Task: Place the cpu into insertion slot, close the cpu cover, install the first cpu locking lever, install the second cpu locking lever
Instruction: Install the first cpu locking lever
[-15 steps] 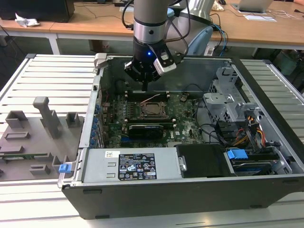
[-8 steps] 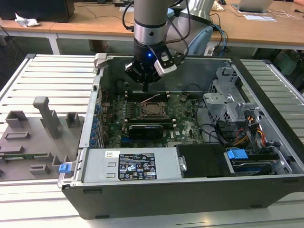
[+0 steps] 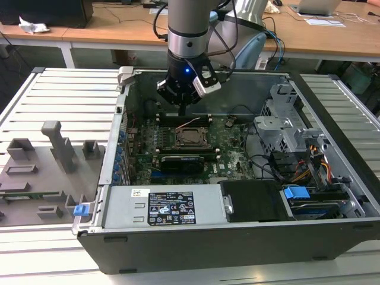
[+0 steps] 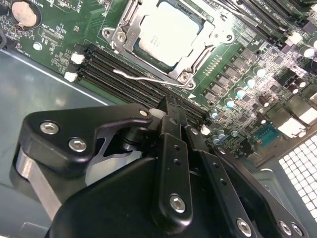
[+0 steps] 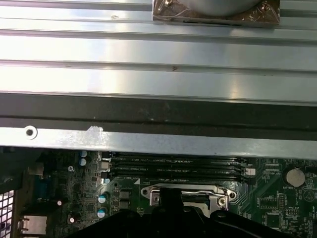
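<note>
While the cpu sits socketed under the closed cpu cover, one lever beside it appears unlatched; gripper clenched, empty.

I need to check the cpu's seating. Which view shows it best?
The second wrist view: the cpu lies in its socket, pale top in plain sight under the cpu cover. The exterior view shows it small and distant. In the first wrist view the gripper blocks it.
</note>
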Controlling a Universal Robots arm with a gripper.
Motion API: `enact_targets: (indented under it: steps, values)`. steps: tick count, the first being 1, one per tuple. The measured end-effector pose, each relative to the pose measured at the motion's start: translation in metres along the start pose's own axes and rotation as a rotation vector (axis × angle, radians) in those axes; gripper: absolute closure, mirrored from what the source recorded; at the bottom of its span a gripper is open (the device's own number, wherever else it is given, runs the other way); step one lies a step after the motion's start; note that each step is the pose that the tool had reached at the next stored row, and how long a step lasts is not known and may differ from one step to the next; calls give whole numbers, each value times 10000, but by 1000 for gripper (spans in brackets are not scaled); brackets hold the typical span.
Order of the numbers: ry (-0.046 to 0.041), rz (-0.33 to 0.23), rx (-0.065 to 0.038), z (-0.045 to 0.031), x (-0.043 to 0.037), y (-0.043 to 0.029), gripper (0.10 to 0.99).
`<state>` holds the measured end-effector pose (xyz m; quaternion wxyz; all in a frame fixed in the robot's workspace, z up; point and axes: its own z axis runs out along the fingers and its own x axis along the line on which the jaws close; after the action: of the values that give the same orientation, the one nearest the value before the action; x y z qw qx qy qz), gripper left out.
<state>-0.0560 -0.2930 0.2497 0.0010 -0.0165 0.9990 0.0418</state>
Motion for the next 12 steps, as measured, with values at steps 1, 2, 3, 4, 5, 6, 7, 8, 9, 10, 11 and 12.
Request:
enact_targets:
  steps: [1,2,3,4,5,6,7,8,9,10,11,12]
  values:
    - [-1,0,-1,9,0,-1,980]
    - [0,0,0,19,0,-2,980]
    - [0,-3,-1,27,-4,-3,980]
    - [0,6,0,31,-10,-3,980]
    - [-2,36,2,36,-22,-4,980]
    - [-4,39,0,43,-31,-5,980]
    - [-4,41,-1,50,-32,-5,980]
    - [-4,41,0,57,-34,-6,980]
    - [-4,40,0,65,-35,-7,980]
    - [-3,39,0,74,-36,-7,980]
    - [-3,37,1,83,-40,-8,980]
    - [-3,37,0,94,-49,-9,980]
